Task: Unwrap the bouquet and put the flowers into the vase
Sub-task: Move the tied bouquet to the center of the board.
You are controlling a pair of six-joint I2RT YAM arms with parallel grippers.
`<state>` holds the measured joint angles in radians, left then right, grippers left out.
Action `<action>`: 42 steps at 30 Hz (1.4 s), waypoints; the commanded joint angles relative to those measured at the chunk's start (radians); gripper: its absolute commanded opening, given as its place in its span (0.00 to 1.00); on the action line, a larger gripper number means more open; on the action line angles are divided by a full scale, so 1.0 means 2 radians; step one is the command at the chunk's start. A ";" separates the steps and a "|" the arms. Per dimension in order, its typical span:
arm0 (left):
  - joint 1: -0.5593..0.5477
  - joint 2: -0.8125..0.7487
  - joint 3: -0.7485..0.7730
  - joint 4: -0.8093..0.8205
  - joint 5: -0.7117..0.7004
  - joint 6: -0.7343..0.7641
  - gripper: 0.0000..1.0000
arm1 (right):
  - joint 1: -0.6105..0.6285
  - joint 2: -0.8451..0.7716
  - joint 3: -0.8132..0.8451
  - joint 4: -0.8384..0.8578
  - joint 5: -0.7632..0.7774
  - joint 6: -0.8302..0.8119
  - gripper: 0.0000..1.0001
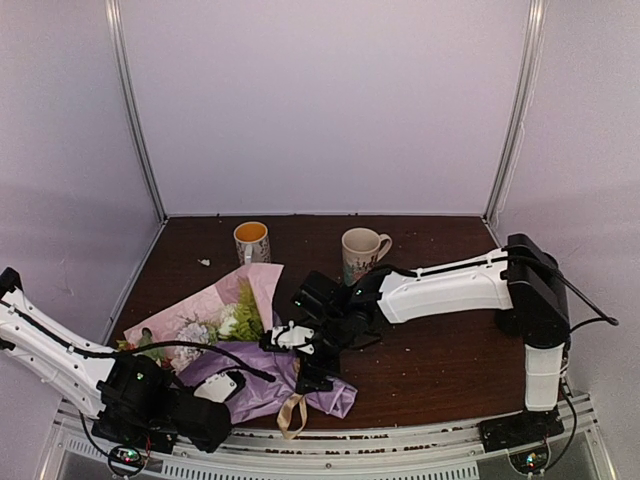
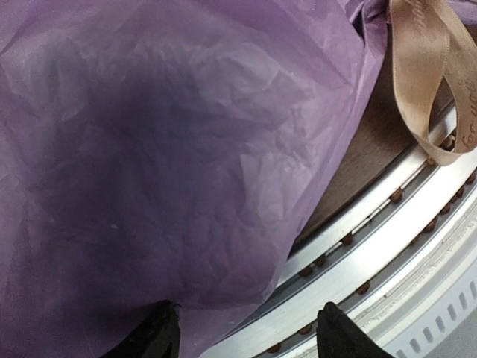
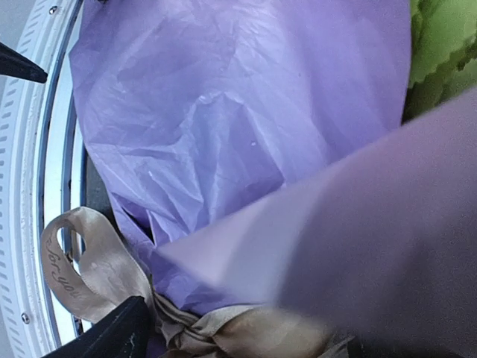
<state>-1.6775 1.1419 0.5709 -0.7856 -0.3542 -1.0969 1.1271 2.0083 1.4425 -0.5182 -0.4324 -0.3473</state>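
Wrapped flowers under two open pincers

The bunch of flowers in crinkly lilac and pink paper (image 1: 235, 335) lies on the dark brown table (image 1: 430, 350), right below both pincers. The left pincer (image 2: 246, 335) is spread apart at the paper's edge. The right pincer (image 3: 246, 339) is spread wide, with the shiny beige ribbon bow (image 3: 89, 261) between its tips.

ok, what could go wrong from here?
1. The ribbon loops over the rail at the table's near edge; a pull could snag it there.
2. The right gripper, open, straddles ribbon and lilac paper together; closing may pinch the paper and tear it.
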 commanded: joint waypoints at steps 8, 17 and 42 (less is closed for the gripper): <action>-0.002 0.042 0.025 -0.062 -0.023 -0.057 0.65 | -0.002 -0.002 -0.035 0.004 0.068 0.019 0.68; -0.003 0.072 0.058 -0.071 -0.032 -0.037 0.65 | -0.042 -0.036 -0.091 -0.017 0.056 0.019 0.53; 0.061 0.139 0.088 -0.019 -0.023 0.046 0.44 | -0.081 -0.124 -0.185 -0.061 -0.033 -0.018 0.91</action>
<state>-1.6279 1.4200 0.7315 -0.7372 -0.2607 -0.9157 0.9340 1.7901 1.0966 -0.5484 -0.4507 -0.3256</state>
